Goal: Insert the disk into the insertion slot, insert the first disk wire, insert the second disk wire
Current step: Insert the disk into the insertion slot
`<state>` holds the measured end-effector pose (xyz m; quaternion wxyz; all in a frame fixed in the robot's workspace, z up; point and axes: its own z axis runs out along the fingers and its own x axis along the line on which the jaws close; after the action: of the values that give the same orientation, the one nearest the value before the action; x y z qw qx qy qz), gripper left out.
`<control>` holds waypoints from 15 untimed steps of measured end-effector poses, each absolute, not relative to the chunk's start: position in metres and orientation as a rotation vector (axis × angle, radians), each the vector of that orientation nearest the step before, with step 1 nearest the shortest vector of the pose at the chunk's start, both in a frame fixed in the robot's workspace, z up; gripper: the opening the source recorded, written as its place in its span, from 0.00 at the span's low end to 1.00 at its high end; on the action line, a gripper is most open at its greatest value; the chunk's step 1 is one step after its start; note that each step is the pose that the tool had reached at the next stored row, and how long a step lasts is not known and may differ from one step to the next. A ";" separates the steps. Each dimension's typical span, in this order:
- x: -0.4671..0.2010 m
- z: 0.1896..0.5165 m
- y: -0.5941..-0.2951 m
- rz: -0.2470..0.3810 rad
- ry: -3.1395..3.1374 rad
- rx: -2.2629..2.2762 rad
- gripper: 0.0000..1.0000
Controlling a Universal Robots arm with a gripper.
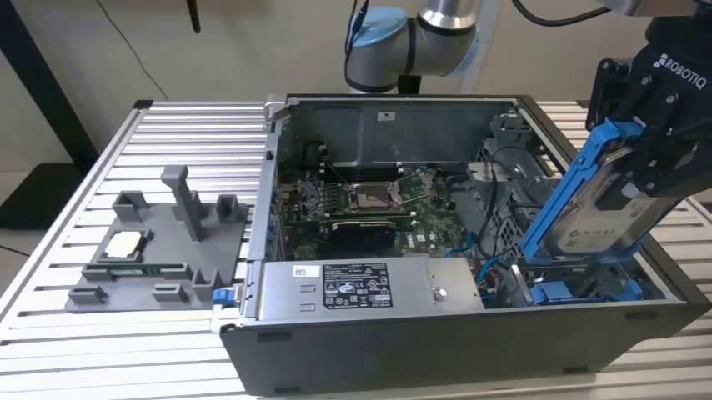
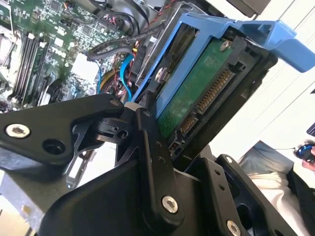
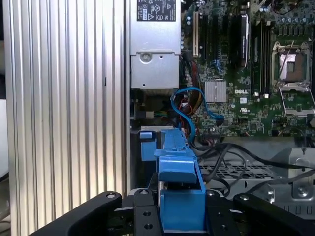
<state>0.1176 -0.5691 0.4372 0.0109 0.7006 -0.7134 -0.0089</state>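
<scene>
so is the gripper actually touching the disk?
Touching. In the first wrist view the gripper clamps the disk in its blue carrier from both sides.

On desk point(image 1: 167, 133), case point(image 1: 445, 350) set open side up. Beside case, toward exterior view's left, fixture tray point(image 1: 145, 275) placed. Inside case, power-supply box point(image 1: 356, 287) mounted along near wall, motherboard point(image 1: 368, 200) seated behind it. Above case end at exterior view's right, disk point(image 1: 595, 225) held tilted by gripper point(image 1: 636, 167).
</scene>
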 end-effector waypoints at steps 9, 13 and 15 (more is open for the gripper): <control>0.118 0.430 -0.569 -0.028 -2.226 2.186 0.33; 0.118 0.426 -0.569 -0.028 -2.226 2.186 0.33; 0.119 0.424 -0.569 -0.028 -2.226 2.186 0.33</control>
<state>0.1186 -0.5691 0.4243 0.0109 0.7006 -0.7134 -0.0089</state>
